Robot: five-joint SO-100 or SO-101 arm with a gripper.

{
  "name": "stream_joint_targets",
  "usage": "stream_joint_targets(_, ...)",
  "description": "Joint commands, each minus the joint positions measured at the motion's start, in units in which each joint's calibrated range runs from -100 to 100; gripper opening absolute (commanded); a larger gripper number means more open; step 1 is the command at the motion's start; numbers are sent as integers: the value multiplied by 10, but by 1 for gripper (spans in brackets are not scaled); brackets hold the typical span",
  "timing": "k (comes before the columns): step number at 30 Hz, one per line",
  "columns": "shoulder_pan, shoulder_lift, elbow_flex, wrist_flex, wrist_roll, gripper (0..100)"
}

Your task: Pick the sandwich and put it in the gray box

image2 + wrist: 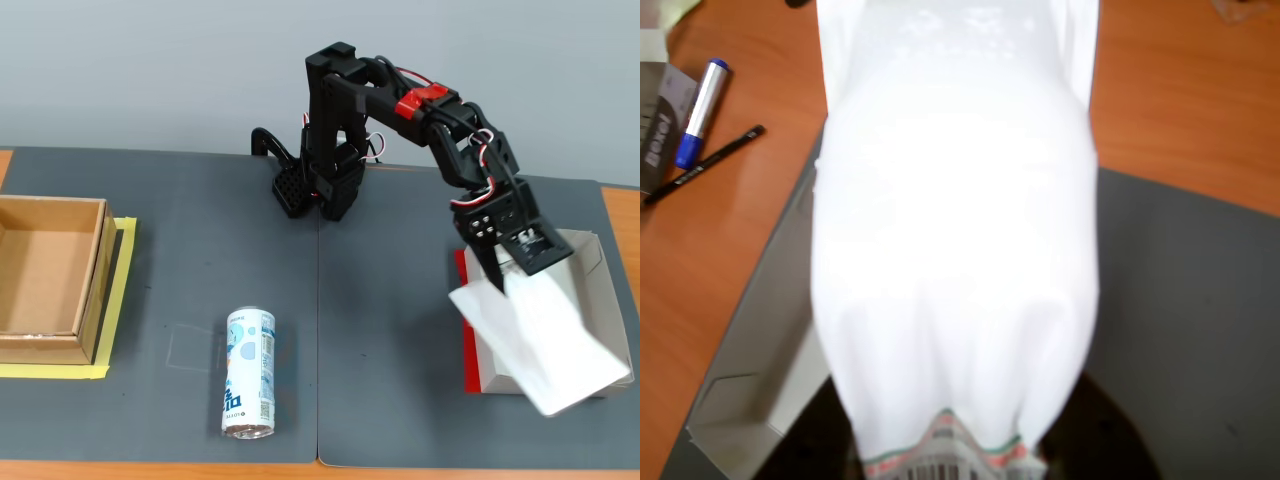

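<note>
The sandwich [535,340] is a white wedge package. It hangs tilted over the gray box [600,260], a pale low-walled tray with a red strip [466,330] on its left side in the fixed view. My gripper [505,272] is shut on the sandwich's upper end and holds it above the tray. In the wrist view the sandwich [955,260] fills the middle, its printed label [945,455] at the bottom edge. A corner of the gray box [750,400] shows at the lower left there. The fingers themselves are partly hidden in the wrist view.
A blue-and-white drink can [249,372] lies on the dark mat in the fixed view. A brown cardboard box [45,280] sits at the left on yellow tape. In the wrist view a blue-capped marker [700,112] and a black pencil [705,165] lie on the wooden table.
</note>
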Motion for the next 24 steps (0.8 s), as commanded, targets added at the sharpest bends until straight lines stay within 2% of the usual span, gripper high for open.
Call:
stream_joint_targets(1,-25,-2,-14,-45,0,2)
stream_joint_targets(10,-89,87,-82,-59,-1,2)
stream_joint_targets(24,-129,189,-164,-59,-2,2)
